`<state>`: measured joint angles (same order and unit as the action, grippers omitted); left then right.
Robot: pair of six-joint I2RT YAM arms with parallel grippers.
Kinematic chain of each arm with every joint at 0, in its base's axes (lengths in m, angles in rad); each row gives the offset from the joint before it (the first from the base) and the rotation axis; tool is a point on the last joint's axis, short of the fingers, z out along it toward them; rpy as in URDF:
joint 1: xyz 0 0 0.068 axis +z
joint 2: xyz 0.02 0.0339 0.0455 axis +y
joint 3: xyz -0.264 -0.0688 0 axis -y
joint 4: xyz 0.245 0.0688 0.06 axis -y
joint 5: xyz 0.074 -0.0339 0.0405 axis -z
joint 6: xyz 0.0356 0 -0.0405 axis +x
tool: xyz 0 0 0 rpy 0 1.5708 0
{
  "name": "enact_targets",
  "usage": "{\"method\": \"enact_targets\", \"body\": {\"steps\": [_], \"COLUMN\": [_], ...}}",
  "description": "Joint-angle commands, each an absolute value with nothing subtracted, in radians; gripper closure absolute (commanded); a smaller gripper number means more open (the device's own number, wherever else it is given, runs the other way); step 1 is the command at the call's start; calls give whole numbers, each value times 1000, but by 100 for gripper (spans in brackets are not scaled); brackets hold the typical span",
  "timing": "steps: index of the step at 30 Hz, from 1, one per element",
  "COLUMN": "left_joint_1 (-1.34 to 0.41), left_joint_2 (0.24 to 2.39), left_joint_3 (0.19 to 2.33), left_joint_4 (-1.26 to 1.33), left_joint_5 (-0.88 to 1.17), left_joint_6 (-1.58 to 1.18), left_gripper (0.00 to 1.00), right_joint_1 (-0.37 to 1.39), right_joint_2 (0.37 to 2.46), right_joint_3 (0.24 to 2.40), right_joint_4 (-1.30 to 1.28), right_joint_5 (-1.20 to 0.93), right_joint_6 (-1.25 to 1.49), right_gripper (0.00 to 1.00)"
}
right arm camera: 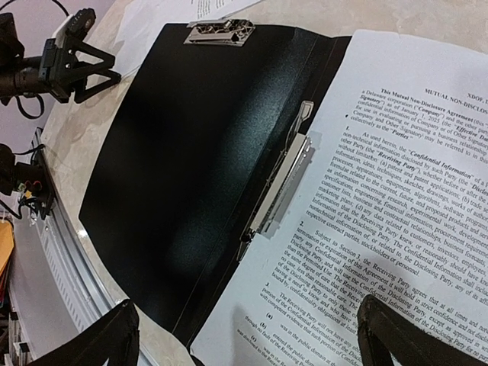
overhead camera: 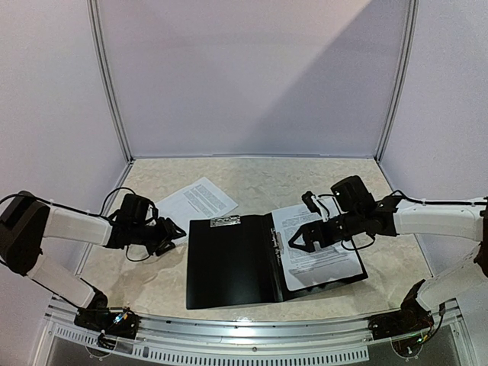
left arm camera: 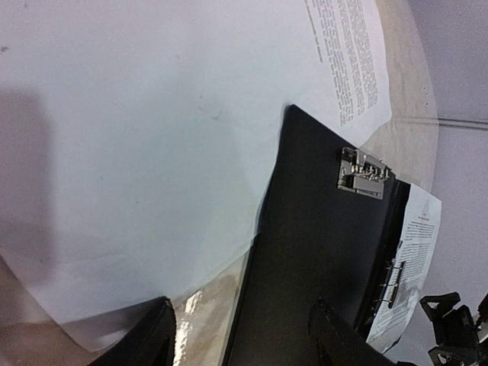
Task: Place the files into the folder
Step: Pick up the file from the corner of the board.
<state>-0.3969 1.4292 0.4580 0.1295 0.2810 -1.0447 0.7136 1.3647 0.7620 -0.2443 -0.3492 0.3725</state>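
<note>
The black folder [overhead camera: 229, 259] lies open and flat at the table's middle. A white printed sheet of the files [overhead camera: 316, 244] lies slightly skewed on the folder's right half, its left edge at the metal spine clip [right arm camera: 282, 183]. A second printed sheet [overhead camera: 197, 200] lies on the table at the back left, beside the folder's corner. My left gripper [overhead camera: 174, 231] is open and empty, low over that sheet's near edge [left arm camera: 152, 137] and the folder's left edge [left arm camera: 320, 252]. My right gripper [overhead camera: 293, 242] is open and empty above the sheet in the folder [right arm camera: 381, 213].
A small metal clip [left arm camera: 364, 174] sits at the top edge of the folder's left cover. White walls enclose the table on three sides. A metal rail [overhead camera: 252, 328] runs along the near edge by the arm bases.
</note>
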Motion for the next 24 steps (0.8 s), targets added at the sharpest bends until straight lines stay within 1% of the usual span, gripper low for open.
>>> {"method": "enact_targets", "body": {"steps": [1, 7, 11, 13, 16, 19, 21, 24], "left_joint_1": [-416, -399, -326, -285, -256, -244, -239, -231], "left_joint_2": [1443, 1448, 1511, 1546, 1600, 1689, 1736, 1778], "left_joint_3": [463, 555, 620, 670, 802, 1003, 1119, 1229], "left_joint_4": [146, 12, 3, -43, -100, -245, -303, -355], "left_joint_5": [282, 151, 147, 152, 127, 73, 58, 5], "left_joint_6": [-1045, -912, -829, -777, -666, -542, -486, -438], "left_gripper": [40, 39, 39, 39, 38, 37, 36, 36], "right_joint_1": [720, 724, 733, 738, 739, 740, 744, 753], "right_joint_2": [1383, 1398, 1406, 1409, 1421, 1459, 1510, 1615], "right_joint_3": [789, 802, 819, 829, 840, 863, 897, 986], "right_joint_4": [-265, -257, -255, -250, -211, -127, -77, -38], "right_joint_5": [-346, -355, -352, -346, -329, -309, -307, -286], "right_joint_6": [357, 359, 361, 362, 377, 403, 434, 470], "right_gripper": [1, 1, 1, 1, 1, 1, 2, 3]}}
